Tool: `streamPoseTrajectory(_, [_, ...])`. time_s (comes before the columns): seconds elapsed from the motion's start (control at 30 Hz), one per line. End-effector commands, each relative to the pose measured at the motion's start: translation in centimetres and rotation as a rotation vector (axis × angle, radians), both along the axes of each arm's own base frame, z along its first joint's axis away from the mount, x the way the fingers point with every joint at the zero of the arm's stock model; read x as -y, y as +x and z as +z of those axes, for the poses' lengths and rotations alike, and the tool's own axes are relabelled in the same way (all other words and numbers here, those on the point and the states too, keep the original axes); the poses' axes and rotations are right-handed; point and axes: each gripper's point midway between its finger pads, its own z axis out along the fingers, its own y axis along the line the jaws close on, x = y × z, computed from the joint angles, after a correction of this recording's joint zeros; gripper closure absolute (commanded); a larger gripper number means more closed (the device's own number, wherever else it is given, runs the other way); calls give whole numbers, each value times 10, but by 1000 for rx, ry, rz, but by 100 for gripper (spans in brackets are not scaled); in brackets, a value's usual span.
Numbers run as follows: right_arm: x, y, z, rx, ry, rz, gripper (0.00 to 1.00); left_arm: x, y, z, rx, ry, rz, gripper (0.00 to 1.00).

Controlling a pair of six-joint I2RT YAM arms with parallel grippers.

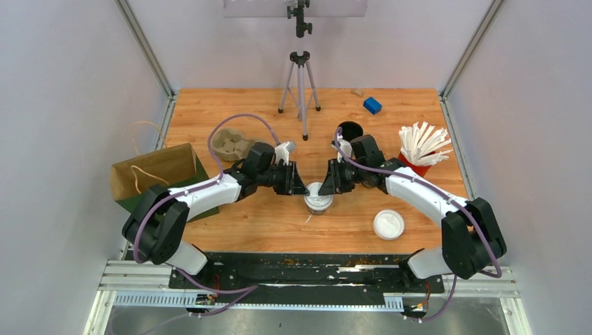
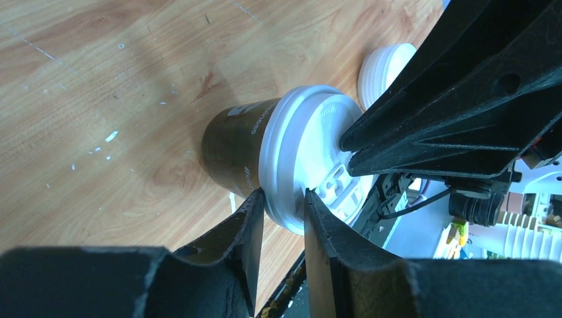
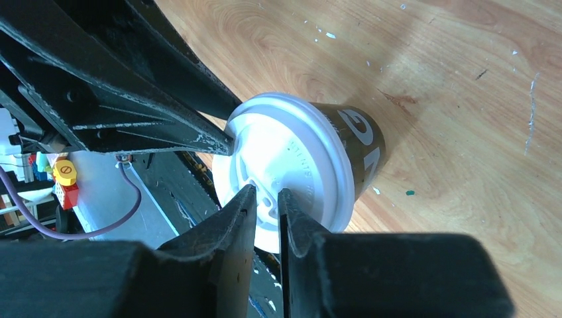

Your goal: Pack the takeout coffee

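**Meeting at the lid of one coffee cup**

We start with the containers. A brown paper bag [image 1: 157, 167] sits at the table's [image 1: 279, 227] left edge, and from above we cannot tell what is in it. A pulp cup carrier [image 1: 232, 143] lies just beyond it, behind the left arm. At the far right, a red holder [image 1: 417, 167] carries a fan of white sticks [image 1: 424, 142]. Near it is a black stack of cups [image 1: 350, 130], its top cup lidless and dark inside.

The coffee cup [image 2: 235, 149] stands upright near the middle of the table, between the two arms. It is dark brown-black with white lettering on its side. Its white lid [image 2: 298, 146] is seated on top, rimmed and embossed. A loose lid [image 1: 389, 225] lies apart, to its right and nearer the bases.

The left gripper [image 2: 283, 196] is clamped across the white lid's rim, with one finger on the skirt and the other on top. The right gripper [image 3: 266, 192] has its jaws almost together, tips against the lid's top. We cannot tell whether they pinch anything.
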Motion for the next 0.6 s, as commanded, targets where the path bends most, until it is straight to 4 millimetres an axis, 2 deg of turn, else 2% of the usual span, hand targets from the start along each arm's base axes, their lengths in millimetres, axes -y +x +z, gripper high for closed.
streamPoseTrajectory(0.0, [15,5,-22,-8,-63,-30,80,-17,-25,-37,-83,159,14,66])
streamPoseTrajectory(0.1, [16,7,-24,-8,-63,-25,80,-19,-37,-48,-122,181,25,66])
streamPoseTrajectory(0.2, [15,8,-23,-2,-55,-9,80,-14,-48,-49,-134,175,30,66])
streamPoseTrajectory(0.57, [7,4,-20,-5,-21,67,78,-3,-57,-25,-110,89,91,65])
